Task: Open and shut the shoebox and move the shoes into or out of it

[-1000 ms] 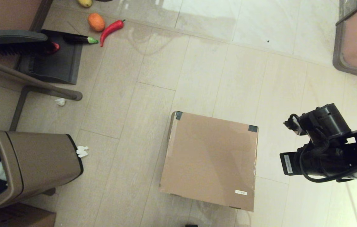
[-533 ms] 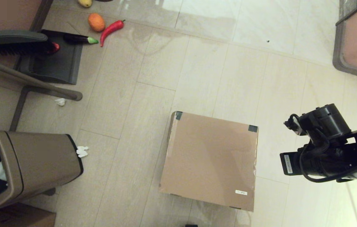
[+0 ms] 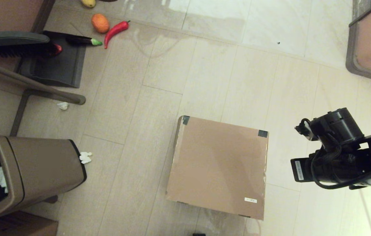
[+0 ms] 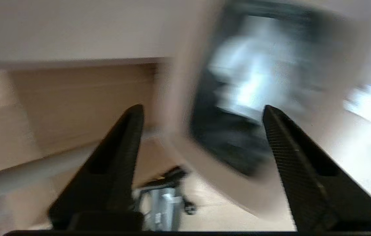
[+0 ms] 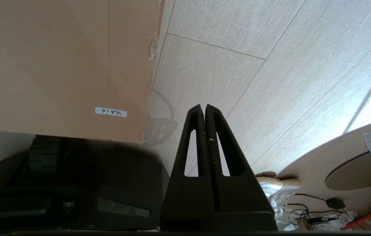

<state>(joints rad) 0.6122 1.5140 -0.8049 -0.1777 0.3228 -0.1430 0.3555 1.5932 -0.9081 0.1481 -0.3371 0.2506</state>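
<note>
The shoebox (image 3: 218,165) sits on the floor (image 3: 159,72); the trash bin (image 3: 25,173) lies well left of it, the right arm (image 3: 339,154) to its right.

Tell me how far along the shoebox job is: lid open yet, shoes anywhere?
Done: nothing visible; the shoebox sits on the floor with its lid flat and closed. In hand: nothing is held. The left gripper is open near the bin; the right gripper is shut beside the box, touching nothing. Left: opening the lid, moving the shoes, some in view on the floor, and closing.

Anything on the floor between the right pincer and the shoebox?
No: only bare pale floor tiles separate the right pincer from the brown cardboard shoebox, per the right wrist view.
</note>
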